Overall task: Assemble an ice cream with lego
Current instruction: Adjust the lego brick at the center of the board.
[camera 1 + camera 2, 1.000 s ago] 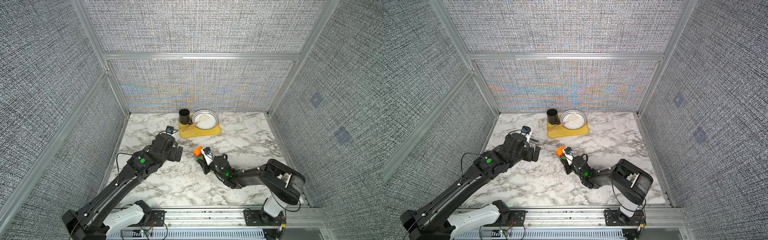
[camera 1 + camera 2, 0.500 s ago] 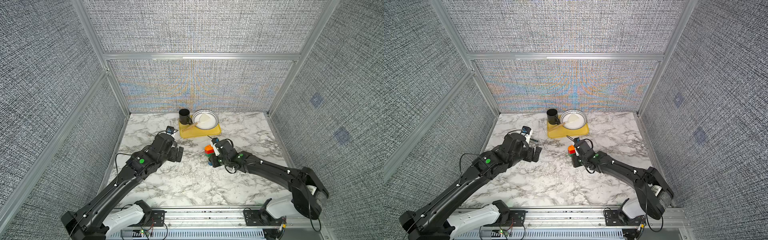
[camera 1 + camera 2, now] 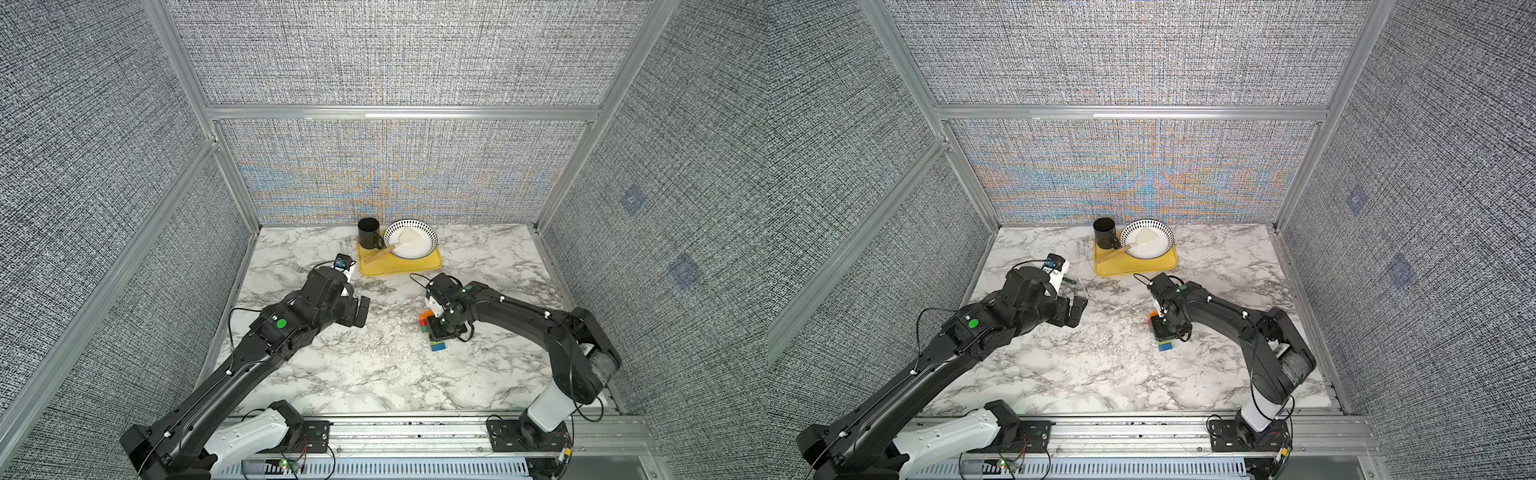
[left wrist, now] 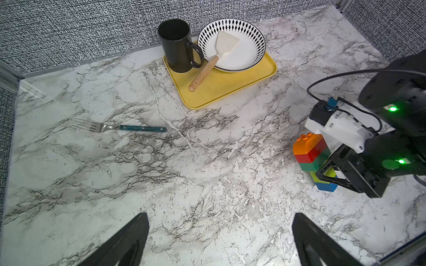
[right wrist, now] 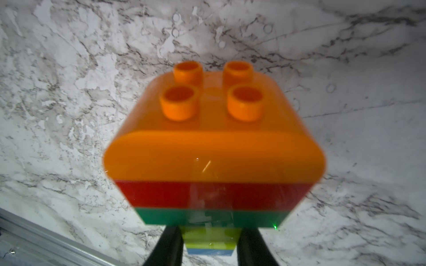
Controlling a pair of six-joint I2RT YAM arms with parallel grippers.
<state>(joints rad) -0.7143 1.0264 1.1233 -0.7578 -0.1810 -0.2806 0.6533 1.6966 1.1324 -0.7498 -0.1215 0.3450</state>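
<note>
So the right hand (image 5: 211,244) has the little lego ice cream (image 4: 312,152) pinched by its stem. Its two black fingers (image 5: 169,246) are pressed against either side of the lime-green brick, just under the wider dark green layer. Bottom to top the stack goes blue, lime-green, dark green, red, then a rounded orange cap with four studs (the wrist camera is basically staring straight at that cap). It's roughly upright with a slight lean. The blue foot is down at the white marble-patterned desk (image 3: 374,374), but I can't tell if it's actually resting there or just off it. Taking the back wall as 12 o'clock, it's a bit off the desk's middle toward 3 o'clock.

The left hand (image 4: 219,239) is spread wide with nothing between its fingers. It's near the middle toward 9 o'clock, apart from the stack.

At 12 o'clock, near the back wall, a yellow plastic tray (image 4: 230,89) carries a black mug (image 4: 176,46) and a white bowl with a black diamond rim (image 4: 253,46). A white spatula with a wooden handle (image 4: 227,43) lies in the bowl, with its handle out over the tray. A metal fork with a teal handle (image 4: 138,128) lies flat on the desk around 10 o'clock.
</note>
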